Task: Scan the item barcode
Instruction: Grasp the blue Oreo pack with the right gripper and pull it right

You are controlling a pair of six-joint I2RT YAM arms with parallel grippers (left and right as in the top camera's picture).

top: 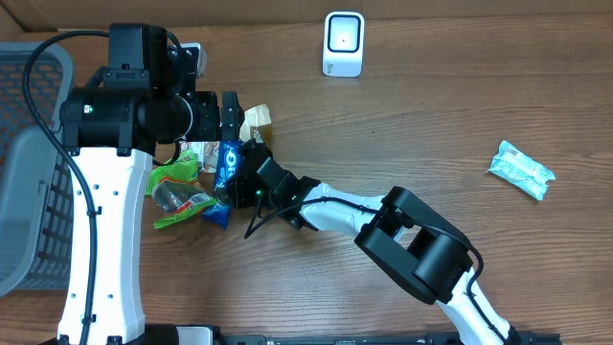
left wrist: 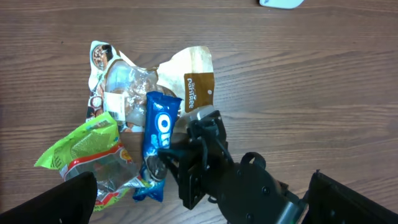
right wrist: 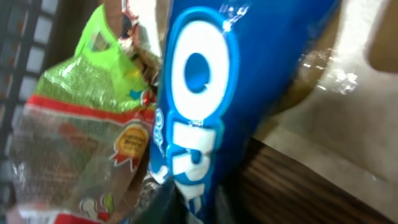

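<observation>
I read the right end effector (left wrist: pixel 165 155) as probably clenched on the blue Oreo packet (left wrist: pixel 160 124) in the snack pile (left wrist: pixel 93 149) at left, while the left end effector (left wrist: pixel 199 186) hangs released above.

Grey basket (top: pixel 19 192), teal packet (top: pixel 521 170), green bag (top: pixel 177 187)

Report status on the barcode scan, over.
Left gripper open, over the pile. Right gripper shut on blue Oreo packet, on the pile. Green packet lies against it. Scanner across the table.
</observation>
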